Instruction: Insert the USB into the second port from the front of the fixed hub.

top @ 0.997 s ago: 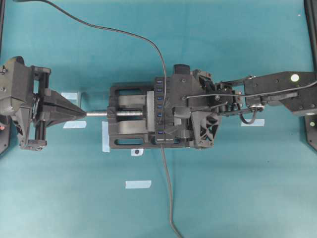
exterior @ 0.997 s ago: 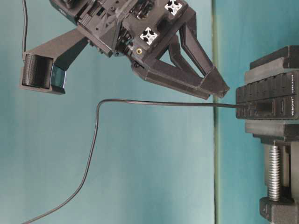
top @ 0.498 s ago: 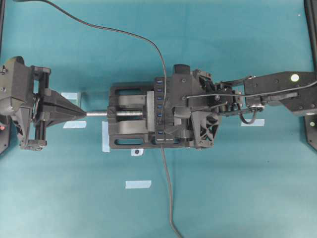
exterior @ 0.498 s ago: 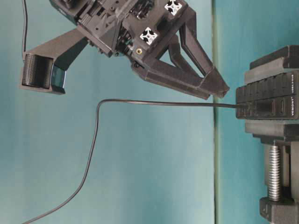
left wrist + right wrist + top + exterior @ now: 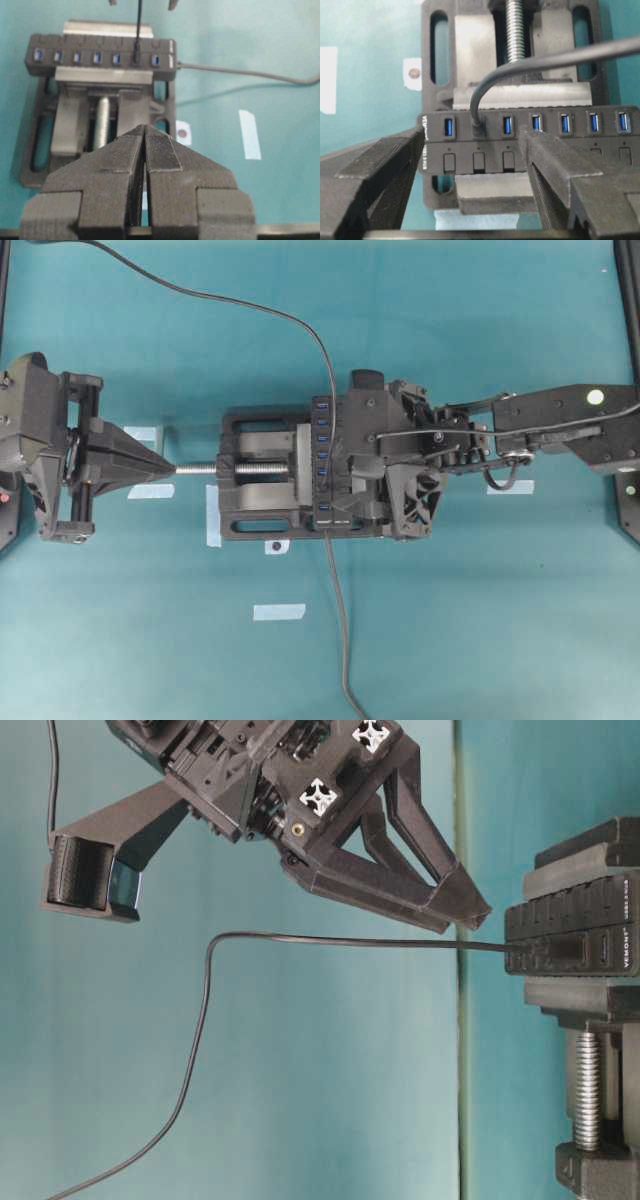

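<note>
The fixed hub (image 5: pixel 530 145) is a long black strip clamped in a vise, with its blue slots in a row. The USB (image 5: pixel 478 128) sits plugged into the second port, counted from the thick-cabled end, and its thin black cable (image 5: pixel 560 59) arcs away to the back and left. My right gripper (image 5: pixel 472 145) is open; its fingers (image 5: pixel 555 160) stand either side of the plug without touching it. In the left wrist view the USB (image 5: pixel 136 56) shows in the hub (image 5: pixel 100 70). My left gripper (image 5: pixel 145 131) is shut on nothing, off the vise's screw end, also seen overhead (image 5: pixel 165 468).
A black vise (image 5: pixel 260 515) with a silver screw (image 5: pixel 198 468) holds the hub. The hub's thick grey cable (image 5: pixel 342 640) runs to the front edge. Several pale tape strips (image 5: pixel 278 612) lie on the teal table. The thin cable (image 5: pixel 205 1020) hangs in a loop.
</note>
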